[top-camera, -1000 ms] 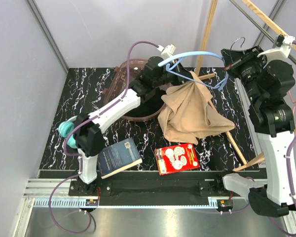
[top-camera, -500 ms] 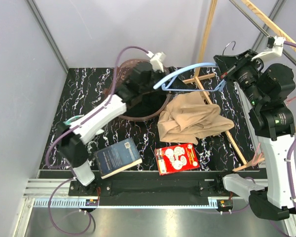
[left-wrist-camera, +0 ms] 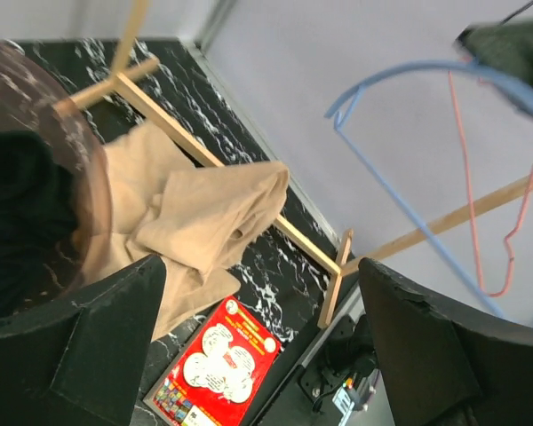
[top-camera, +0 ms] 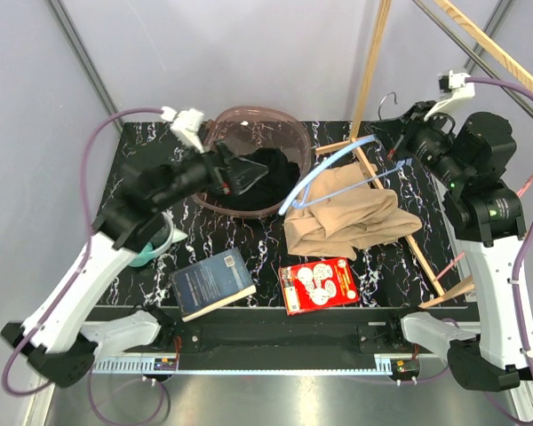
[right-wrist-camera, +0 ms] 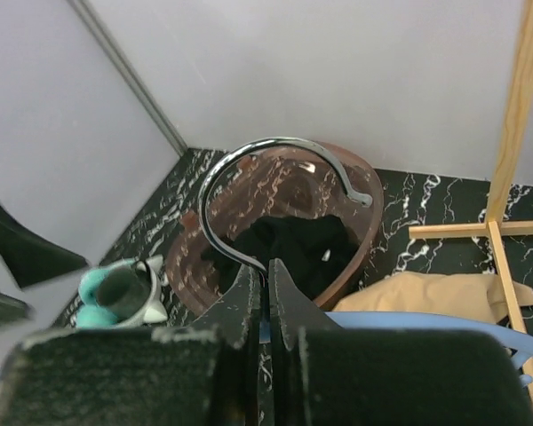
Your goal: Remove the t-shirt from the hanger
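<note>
Black marbled tabletop, grey walls: you had the t-shirt off, and what remained was the hanger.
From the top view, the tan t-shirt (top-camera: 346,217) lay heaped on the table (top-camera: 151,142) beside the wooden frame (top-camera: 373,53), while your right gripper (top-camera: 407,133) held the blue hanger (top-camera: 338,173) tilted above it. Your left gripper (top-camera: 238,173) hovered over the pink bowl (top-camera: 249,114). In the left wrist view, its fingers (left-wrist-camera: 107,337) stood wide apart and empty. The t-shirt (left-wrist-camera: 195,222) lay below, and the hanger (left-wrist-camera: 409,67) hung bare, well apart from the cloth. In the right wrist view, your fingers (right-wrist-camera: 247,297) were pinched tight on the hanger just under its metal hook (right-wrist-camera: 275,151). I judged the removal done. Your next move called for carrying the hanger clear of the cloth and setting it down without snagging a fold.
</note>
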Robot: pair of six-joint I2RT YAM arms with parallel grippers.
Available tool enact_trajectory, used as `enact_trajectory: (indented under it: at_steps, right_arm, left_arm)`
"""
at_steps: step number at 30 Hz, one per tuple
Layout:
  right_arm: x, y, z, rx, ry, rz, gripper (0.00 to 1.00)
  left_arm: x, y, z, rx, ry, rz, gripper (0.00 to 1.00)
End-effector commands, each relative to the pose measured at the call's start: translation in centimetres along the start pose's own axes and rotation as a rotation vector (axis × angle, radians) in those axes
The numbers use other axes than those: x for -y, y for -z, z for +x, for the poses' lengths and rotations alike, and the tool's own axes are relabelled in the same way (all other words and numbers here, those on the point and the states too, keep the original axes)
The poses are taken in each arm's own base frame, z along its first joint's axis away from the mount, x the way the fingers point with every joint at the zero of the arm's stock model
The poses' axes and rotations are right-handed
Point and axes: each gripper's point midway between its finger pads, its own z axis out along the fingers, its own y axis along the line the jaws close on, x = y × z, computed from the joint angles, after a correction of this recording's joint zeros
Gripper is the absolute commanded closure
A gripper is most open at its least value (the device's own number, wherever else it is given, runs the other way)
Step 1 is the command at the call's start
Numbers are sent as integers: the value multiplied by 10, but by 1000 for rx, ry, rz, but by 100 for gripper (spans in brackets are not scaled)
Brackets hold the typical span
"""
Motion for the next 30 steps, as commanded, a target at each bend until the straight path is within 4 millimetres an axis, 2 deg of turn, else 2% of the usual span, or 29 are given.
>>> enact_trajectory:
  at_steps: [1,4,7,8,9,11,12,13,16,17,22,25,28,30]
  right_arm:
    - [-5,-5,17,-75,107,-81,100]
    - [-4,-9,30,-135,126,-99,100]
    - [-2,-10,34,-160,149,-93,100]
    - [-3,-10,36,-170,152,-94,100]
    - [-7,-11,39,-182,150,-105,100]
    - [-9,-15,47,-223,157,-104,100]
    - [-19,-17,52,-239,170,-120,100]
    - [-14,-22,54,-243,188,-73,100]
    - [-21,-26,62,-263,225,-51,100]
    - [-22,-26,61,-263,226,-46,100]
    - [-29,-24,62,-259,217,-62,100]
    - [-32,-24,64,-251,196,-69,100]
    - [-33,-24,65,-245,186,-66,100]
    - [-34,-26,65,-246,184,-64,100]
  left_arm:
    - [36,45,-27,89,-36,96,6]
    - [60,55,-33,84,-15,193,6]
    - [76,50,-28,47,13,265,8]
    - [76,42,-23,25,5,269,9]
    - [88,39,-16,8,-6,295,9]
    - [96,30,-7,-10,-28,300,9]
    - [101,20,0,-26,-29,295,9]
    - [103,16,3,-33,-33,293,9]
    - [103,2,14,-63,-59,243,10]
    - [96,-3,14,-51,-80,196,10]
    - [79,0,33,-89,-120,107,12]
    - [72,2,51,-126,-110,99,19]
    - [66,3,67,-161,-89,87,29]
    - [66,4,72,-172,-82,92,41]
